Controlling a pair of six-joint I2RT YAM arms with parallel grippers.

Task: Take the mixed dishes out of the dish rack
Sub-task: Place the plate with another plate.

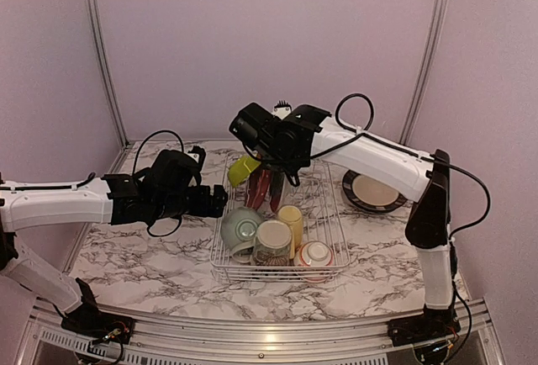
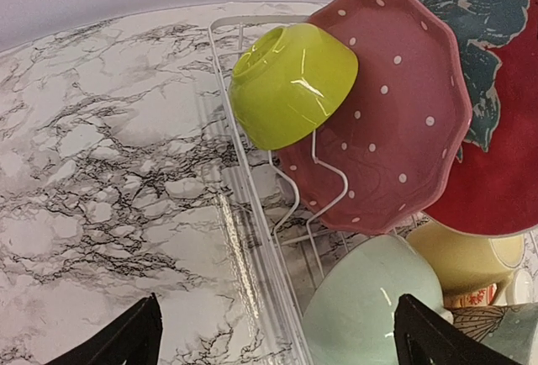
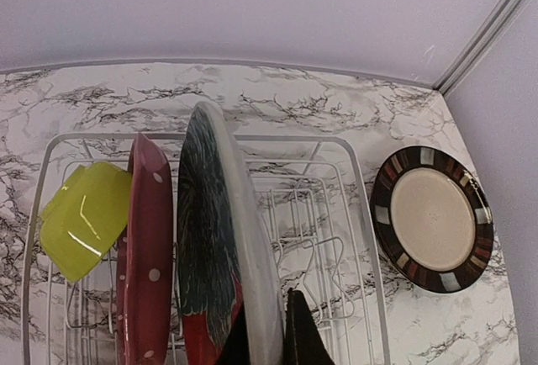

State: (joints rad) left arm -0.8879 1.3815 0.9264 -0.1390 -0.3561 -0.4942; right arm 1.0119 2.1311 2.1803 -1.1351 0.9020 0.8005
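Note:
The white wire dish rack (image 1: 329, 214) holds a lime bowl (image 1: 243, 169), a red dotted plate (image 3: 148, 247), a red plate with a dark teal pattern (image 3: 206, 239), a pale-green bowl (image 1: 240, 225), a cream patterned mug (image 1: 273, 241), a yellow mug (image 1: 291, 219) and a red-patterned bowl (image 1: 315, 256). My right gripper (image 3: 267, 331) is shut on the rim of the teal-patterned red plate, which stands upright in the rack. My left gripper (image 2: 277, 331) is open at the rack's left wall, one finger outside it and one over the pale-green bowl (image 2: 370, 306).
A dark-rimmed cream plate (image 1: 374, 190) lies flat on the marble table (image 1: 143, 256) right of the rack. Purple walls close in the back and sides. The rack's right half shows bare wire prongs (image 3: 336, 239).

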